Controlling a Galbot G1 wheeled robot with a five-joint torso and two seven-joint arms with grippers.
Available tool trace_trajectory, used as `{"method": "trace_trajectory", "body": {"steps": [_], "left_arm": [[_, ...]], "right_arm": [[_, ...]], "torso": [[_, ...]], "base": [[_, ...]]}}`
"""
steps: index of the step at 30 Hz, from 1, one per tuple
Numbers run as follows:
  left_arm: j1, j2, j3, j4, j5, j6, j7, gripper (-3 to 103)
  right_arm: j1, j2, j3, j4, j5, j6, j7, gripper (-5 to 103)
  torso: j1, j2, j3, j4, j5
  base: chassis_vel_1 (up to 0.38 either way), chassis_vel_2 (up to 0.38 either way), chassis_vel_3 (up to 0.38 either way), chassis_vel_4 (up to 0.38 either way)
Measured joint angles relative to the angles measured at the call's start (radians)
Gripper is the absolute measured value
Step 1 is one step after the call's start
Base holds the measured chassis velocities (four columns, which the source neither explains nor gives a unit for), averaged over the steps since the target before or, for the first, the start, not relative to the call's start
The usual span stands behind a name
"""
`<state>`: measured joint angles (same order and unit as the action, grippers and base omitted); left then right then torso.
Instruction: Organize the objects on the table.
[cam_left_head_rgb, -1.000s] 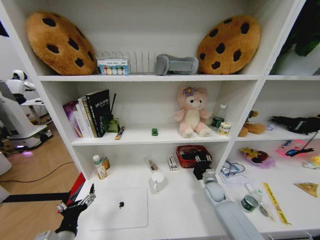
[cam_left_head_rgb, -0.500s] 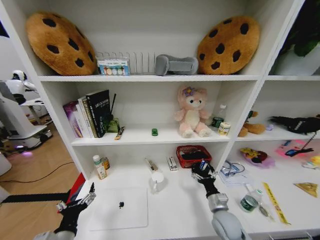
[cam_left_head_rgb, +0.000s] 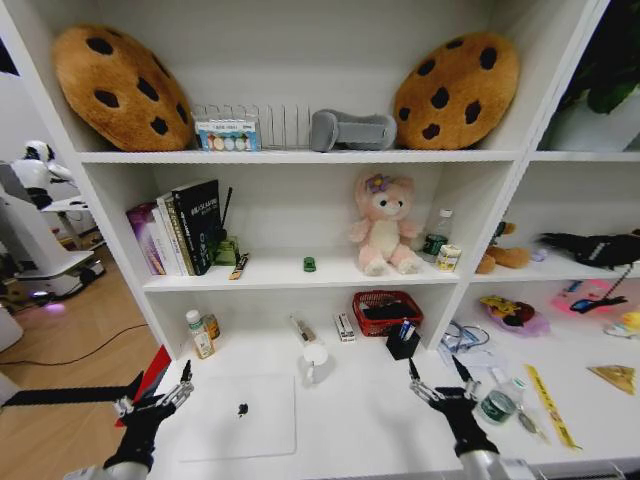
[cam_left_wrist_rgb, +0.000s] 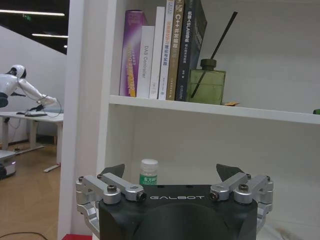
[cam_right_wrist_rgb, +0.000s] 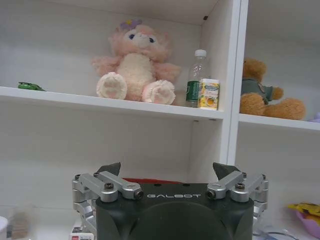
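The silver laptop (cam_left_head_rgb: 240, 415) lies shut on the white table (cam_left_head_rgb: 365, 420) at the front left. My left gripper (cam_left_head_rgb: 155, 392) hovers open just left of it, at the table's edge. My right gripper (cam_left_head_rgb: 437, 372) is open above the front of the table, apart from the black holder with blue and black pens (cam_left_head_rgb: 403, 340) behind it. To its right lie the green-labelled bottle (cam_left_head_rgb: 497, 406) and the yellow ruler (cam_left_head_rgb: 550, 405). The tiny green toy car (cam_left_head_rgb: 309, 264) sits on the middle shelf. Both wrist views show open, empty jaws: left gripper (cam_left_wrist_rgb: 171, 172), right gripper (cam_right_wrist_rgb: 167, 170).
A red basket (cam_left_head_rgb: 386, 311) stands behind the pen holder, with a white cup (cam_left_head_rgb: 314, 357) and a small bottle (cam_left_head_rgb: 199, 335) further left. Books (cam_left_head_rgb: 185, 228), a pink plush (cam_left_head_rgb: 384, 225) and cookie cushions (cam_left_head_rgb: 120, 85) fill the shelves. Papers and toys crowd the right side.
My right gripper has let go of the pen holder in front of the red basket and drawn back toward the table's front edge, now open. The left arm has stayed put.
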<state>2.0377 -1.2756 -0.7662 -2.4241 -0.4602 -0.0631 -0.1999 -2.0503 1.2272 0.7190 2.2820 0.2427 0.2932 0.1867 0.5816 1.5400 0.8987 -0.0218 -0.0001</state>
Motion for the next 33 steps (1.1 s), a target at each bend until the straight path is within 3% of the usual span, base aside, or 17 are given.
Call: {"method": "trace_trajectory", "body": {"steps": [4, 20, 33], "left_arm": [[-0.02, 0.028, -0.008, 0.009, -0.02, -0.001, 0.002, 100], [-0.033, 0.018, -0.016, 0.034, -0.047, -0.007, 0.007, 100], [-0.029, -0.006, -0.012, 0.033, -0.041, -0.007, 0.001, 100]], "right_arm": [[-0.036, 0.007, 0.033, 0.009, -0.008, -0.002, 0.027, 100], [-0.039, 0.038, 0.043, 0.039, -0.014, -0.022, 0.04, 100], [-0.008, 0.031, 0.018, -0.001, -0.036, -0.004, 0.039, 100]], "torso": [[0.0, 0.0, 0.0, 0.0001, 0.0], [0.0, 0.0, 0.0, 0.0001, 0.0], [0.0, 0.0, 0.0, 0.0001, 0.0004]], "base": [[0.0, 0.0, 0.0, 0.0], [-0.005, -0.004, 0.004, 0.003], [-0.163, -0.168, 0.175, 0.169]]}}
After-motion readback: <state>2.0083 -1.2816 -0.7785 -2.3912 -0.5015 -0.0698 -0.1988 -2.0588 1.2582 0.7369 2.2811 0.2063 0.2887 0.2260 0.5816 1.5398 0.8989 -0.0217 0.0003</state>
